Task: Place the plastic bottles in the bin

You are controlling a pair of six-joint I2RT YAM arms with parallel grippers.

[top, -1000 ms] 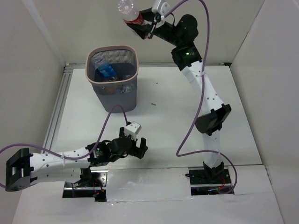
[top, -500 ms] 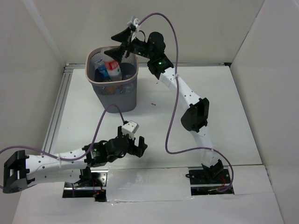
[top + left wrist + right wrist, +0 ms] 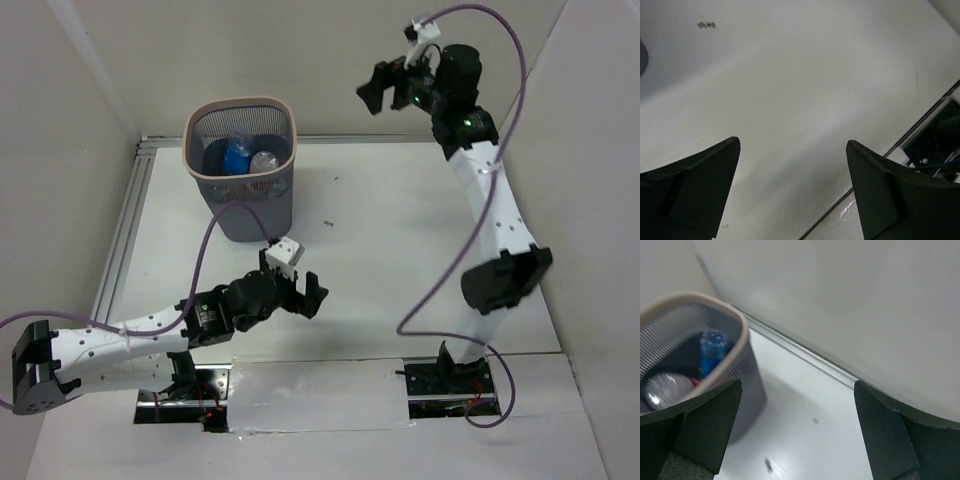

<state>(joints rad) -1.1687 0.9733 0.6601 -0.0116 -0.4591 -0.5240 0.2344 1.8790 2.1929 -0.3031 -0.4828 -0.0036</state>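
Note:
The bin (image 3: 241, 103), a grey mesh basket with a pale rim, stands at the back left of the table. Inside it lie plastic bottles: a blue-labelled one (image 3: 234, 156) and a clear one (image 3: 265, 162). In the right wrist view the bin (image 3: 741, 329) shows a blue-capped bottle (image 3: 714, 347) and a clear bottle with a bit of red (image 3: 666, 389). My right gripper (image 3: 378, 88) (image 3: 797, 385) hangs open and empty, high up to the right of the bin. My left gripper (image 3: 305, 297) (image 3: 792, 144) is open and empty low over the near table.
White walls close the table in at the left, back and right. A metal rail (image 3: 122, 235) runs along the left edge. Purple cables (image 3: 213, 235) loop from both arms. Both arm bases (image 3: 445, 380) sit at the near edge.
The right gripper let go of the red-labelled bottle over the bin, opened wide, and swung to the right. The left gripper edged slightly right.

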